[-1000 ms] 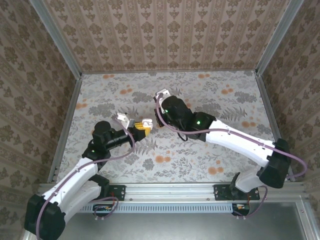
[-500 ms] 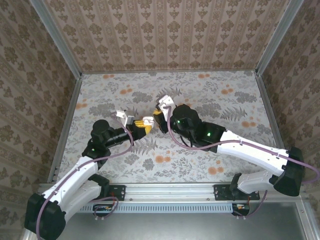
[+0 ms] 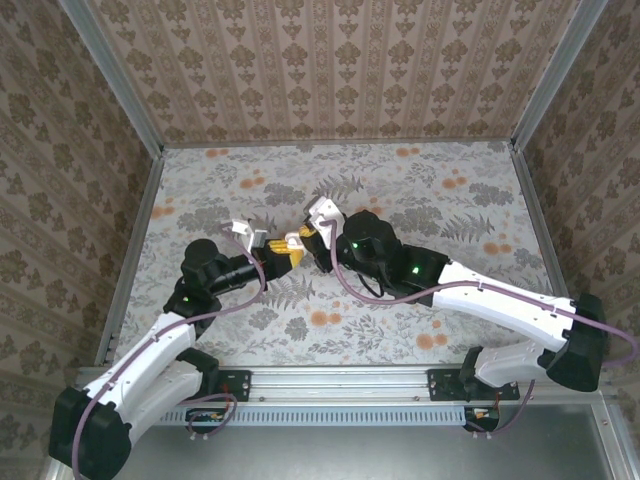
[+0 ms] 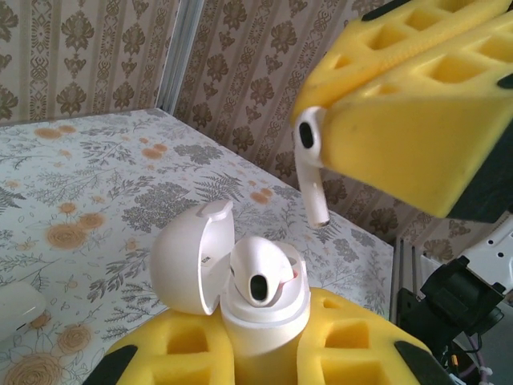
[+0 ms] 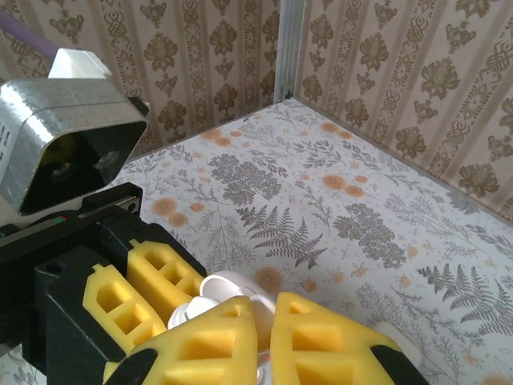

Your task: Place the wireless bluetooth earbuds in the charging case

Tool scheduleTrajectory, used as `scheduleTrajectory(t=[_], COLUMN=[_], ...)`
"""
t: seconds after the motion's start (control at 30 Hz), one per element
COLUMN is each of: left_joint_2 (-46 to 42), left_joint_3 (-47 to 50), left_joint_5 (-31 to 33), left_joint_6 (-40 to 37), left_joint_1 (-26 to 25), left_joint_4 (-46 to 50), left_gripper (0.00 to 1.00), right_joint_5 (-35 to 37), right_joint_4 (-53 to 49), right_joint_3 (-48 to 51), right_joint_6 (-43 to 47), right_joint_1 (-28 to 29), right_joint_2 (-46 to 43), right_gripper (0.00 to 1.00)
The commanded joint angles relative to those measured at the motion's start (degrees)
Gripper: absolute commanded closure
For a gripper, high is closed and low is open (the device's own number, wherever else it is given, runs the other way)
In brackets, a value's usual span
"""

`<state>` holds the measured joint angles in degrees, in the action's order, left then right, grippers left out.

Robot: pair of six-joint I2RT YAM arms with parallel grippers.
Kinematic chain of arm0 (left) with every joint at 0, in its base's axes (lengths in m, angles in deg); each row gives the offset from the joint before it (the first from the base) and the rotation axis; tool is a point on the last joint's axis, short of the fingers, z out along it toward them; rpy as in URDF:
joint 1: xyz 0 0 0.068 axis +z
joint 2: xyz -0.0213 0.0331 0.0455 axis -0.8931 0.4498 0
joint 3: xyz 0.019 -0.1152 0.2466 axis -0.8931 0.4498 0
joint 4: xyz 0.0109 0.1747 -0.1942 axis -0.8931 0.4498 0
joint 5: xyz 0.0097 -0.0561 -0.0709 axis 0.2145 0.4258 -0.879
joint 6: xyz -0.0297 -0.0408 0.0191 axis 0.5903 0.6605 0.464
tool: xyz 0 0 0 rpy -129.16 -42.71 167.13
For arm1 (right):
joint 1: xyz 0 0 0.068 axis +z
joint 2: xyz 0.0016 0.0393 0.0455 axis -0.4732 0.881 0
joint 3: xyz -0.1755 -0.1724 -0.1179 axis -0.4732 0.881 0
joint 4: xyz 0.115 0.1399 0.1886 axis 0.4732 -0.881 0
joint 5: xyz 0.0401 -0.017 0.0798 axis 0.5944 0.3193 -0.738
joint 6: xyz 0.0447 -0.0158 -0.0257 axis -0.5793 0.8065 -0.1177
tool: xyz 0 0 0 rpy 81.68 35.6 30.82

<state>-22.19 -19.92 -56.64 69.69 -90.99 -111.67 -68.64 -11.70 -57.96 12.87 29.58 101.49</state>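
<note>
Right arm [image 3: 500, 295] has closed on the left arm [image 3: 165, 345] above the table [image 3: 450, 190]; insertion imminent.
Left fingers [image 4: 353, 345] clamp the open charging case [image 4: 260, 329], first earbud [image 4: 258, 277] seated; right fingers [image 4: 417, 120] pinch the second earbud [image 4: 309, 152] just above it.

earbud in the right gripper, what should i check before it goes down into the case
1. Right gripper clamped on the held earbud, stem hanging down: ok.
2. Left gripper clamped on the charging case, case upright: ok.
3. Lid swung open, off the opening: ok.
4. Free slot for it: cannot tell; the seated earbud hides the rest of the inside.
5. Stem over the opening: not ok; in the left wrist view its tip hangs above and to the right of the case, apart from it.
</note>
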Motion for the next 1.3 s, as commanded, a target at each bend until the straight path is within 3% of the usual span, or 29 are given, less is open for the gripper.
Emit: scheduleTrajectory(t=[0.0, 1.0, 1.27], left_joint_2=[-0.4, -0.3, -0.3], left_joint_3=[-2.4, -2.6, -2.5], left_joint_5=[-0.5, 1.5, 1.6], left_joint_6=[1.3, 1.7, 1.7], left_joint_1=[-0.4, -1.3, -1.5], left_joint_4=[-2.6, -2.7, -2.7], left_gripper=[1.0, 1.0, 1.0], right_joint_5=[-0.7, -2.8, 0.2], right_joint_4=[2.3, 0.9, 0.4], right_joint_3=[-0.3, 1.2, 0.9], right_joint_6=[1.9, 0.4, 0.1], right_joint_1=[0.3, 0.9, 0.9], right_joint_2=[1.6, -1.5, -0.3], right_gripper=[0.92, 0.96, 0.96])
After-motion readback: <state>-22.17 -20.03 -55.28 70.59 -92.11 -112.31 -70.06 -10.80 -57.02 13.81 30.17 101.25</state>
